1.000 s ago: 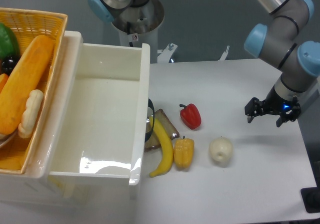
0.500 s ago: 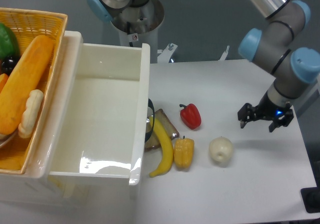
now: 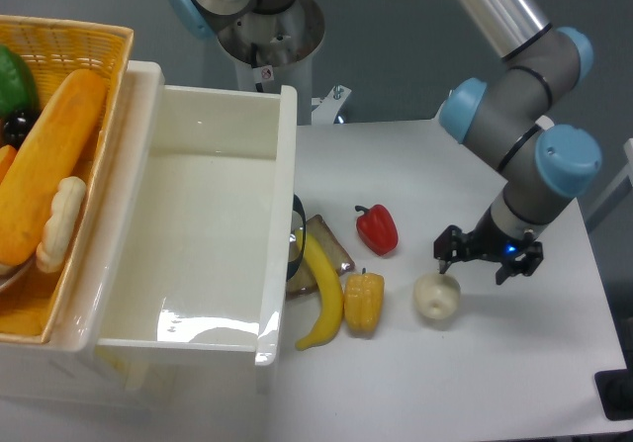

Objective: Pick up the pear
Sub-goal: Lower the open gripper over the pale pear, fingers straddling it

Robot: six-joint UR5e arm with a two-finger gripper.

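Camera view: the pear [image 3: 436, 297] is seen lying free on the white surface [image 3: 475, 383], just right of the yellow pepper [image 3: 363, 302] and below-right of the red pepper [image 3: 377, 228], with open space left on its right side. The gripper [image 3: 488, 261] is held just above and to the right of it with the jaws spread and nothing grasped, apparently so that the fruit can be straddled from the clear side. The banana [image 3: 323, 294] is left well apart, beside the white tub [image 3: 280, 145].

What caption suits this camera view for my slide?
Open gripper hovers beside the pear on the white table.
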